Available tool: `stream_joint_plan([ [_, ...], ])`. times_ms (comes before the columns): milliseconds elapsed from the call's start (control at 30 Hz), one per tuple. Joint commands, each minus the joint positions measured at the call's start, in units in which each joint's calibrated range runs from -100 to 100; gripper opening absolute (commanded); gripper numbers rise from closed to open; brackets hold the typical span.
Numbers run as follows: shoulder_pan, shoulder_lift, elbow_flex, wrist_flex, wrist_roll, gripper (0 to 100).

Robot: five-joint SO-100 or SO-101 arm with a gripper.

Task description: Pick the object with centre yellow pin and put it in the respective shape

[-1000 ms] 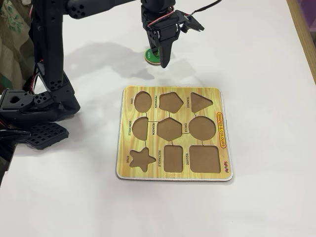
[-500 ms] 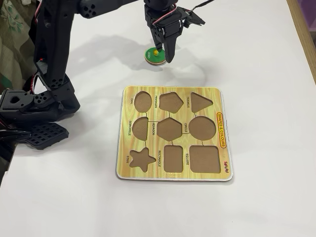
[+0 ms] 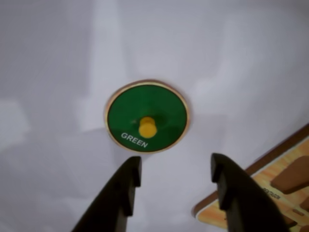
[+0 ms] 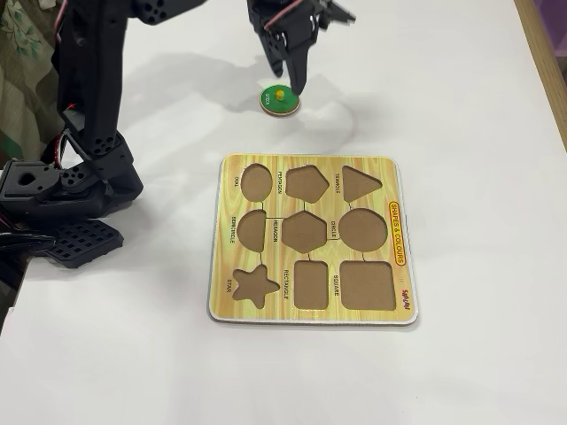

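The green disc lies flat on the white table, a little above the middle of the wrist view, with its yellow knob standing up at its centre and the white word GREEN printed along its lower left edge inside a tan rim. In the fixed view the same disc sits in the upper middle of the frame, well apart from the puzzle board that fills the centre. The gripper hangs just above the disc with its two dark fingers spread apart and empty; in the wrist view both tips rise from the bottom edge and stop short of the disc, touching nothing. In the fixed view the gripper comes down from the top edge, its tips just above the disc. The circle cut-out, at the right end of the board's middle row, is bare, as are the other shaped recesses around it. A corner of the board shows at the lower right of the wrist view. The arm's black base stands at the left edge of the fixed view.
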Motion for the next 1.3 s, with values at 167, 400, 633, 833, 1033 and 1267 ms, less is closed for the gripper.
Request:
stream_joint_plan([
  [167,-3.2,1.9,-2.7,-5.1,-0.2,17],
  [400,-5.3,3.7,-2.7,-8.2,-0.1,17],
  [633,-5.1,5.9,-1.6,-7.1,-0.1,17],
  [833,-3.0,6.2,-1.5,-4.0,-0.1,17],
  [1033,0.6,6.2,-1.4,-2.7,0.6,17],
  [1267,4.1,5.7,-1.4,-2.8,0.6,17],
])
